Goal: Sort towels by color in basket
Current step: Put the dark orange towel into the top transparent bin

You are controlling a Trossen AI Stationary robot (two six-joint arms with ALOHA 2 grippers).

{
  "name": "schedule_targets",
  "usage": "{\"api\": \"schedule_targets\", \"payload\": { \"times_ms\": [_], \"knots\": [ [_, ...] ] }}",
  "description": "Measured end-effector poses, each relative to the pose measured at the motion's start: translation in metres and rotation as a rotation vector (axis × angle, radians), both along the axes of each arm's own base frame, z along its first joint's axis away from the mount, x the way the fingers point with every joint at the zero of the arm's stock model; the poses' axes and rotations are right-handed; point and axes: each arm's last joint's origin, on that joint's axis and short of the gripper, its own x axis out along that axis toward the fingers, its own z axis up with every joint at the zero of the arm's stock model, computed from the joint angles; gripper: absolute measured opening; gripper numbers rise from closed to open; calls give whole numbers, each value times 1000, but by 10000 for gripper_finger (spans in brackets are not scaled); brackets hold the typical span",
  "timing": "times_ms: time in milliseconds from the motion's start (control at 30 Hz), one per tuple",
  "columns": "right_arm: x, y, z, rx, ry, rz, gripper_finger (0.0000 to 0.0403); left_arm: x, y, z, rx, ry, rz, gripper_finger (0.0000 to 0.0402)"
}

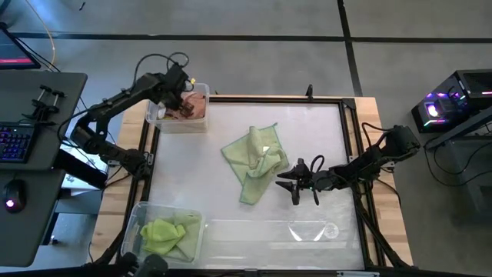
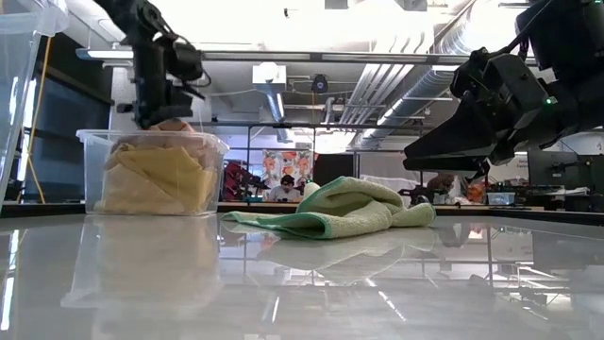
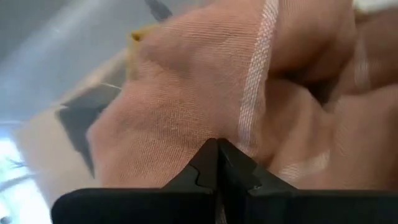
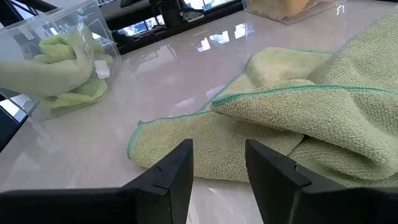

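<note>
A salmon pink towel (image 1: 191, 105) lies on top in the clear bin (image 1: 161, 117) at the table's far left corner. In the low view, mustard yellow and peach-orange cloth (image 2: 156, 175) fills that bin. My left gripper (image 1: 181, 102) reaches down into it, shut on the pink towel. A pale green towel (image 1: 256, 159) lies crumpled on the middle of the table. My right gripper (image 1: 290, 187) is open and hovers just off the towel's right edge, touching nothing. Lime green towels (image 1: 165, 233) lie in the bin at the near left corner. My left gripper (image 3: 217, 163) is shut on the salmon pink towel, pinching a fold of cloth (image 3: 239, 134) beside its white stripe between the fingertips. It comes from above, pointing down into the bin. The towel bunches around the tips; one layer or several, I cannot tell.
A flat, glossy surface lies at the near edge, right of the lime green bin (image 1: 141, 217). A raised frame (image 1: 350, 138) borders the glossy table top. Bare table lies between the pale green towel and the near bin. A desk with a keyboard (image 1: 15, 142) stands left of the table.
</note>
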Motion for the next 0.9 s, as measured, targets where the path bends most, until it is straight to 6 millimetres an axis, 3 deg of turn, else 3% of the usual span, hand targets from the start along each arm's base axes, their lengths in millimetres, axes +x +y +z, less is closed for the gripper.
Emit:
{"api": "schedule_targets", "payload": {
  "times_ms": [67, 167, 433, 533, 700, 900],
  "knots": [
    [0, 0, 0, 0, 0, -1, 142, -1, -1, -5, -15, 3, -15, 0],
    [0, 0, 0, 1, -1, -1, 142, -2, -2, 2, 9, 31, -22, 0],
    [0, 0, 0, 2, -2, -2, 142, -1, -23, 73, 169, -69, -46, 0],
    [0, 0, 0, 2, -2, -2, 142, 6, -38, 86, 216, -142, -72, 0],
    [0, 0, 0, 2, -2, -2, 142, 20, -49, 67, 109, -216, -153, 0],
    [0, 0, 0, 24, -5, -8, 142, 28, -47, 8, 36, -129, -176, 0]
  ]
}}
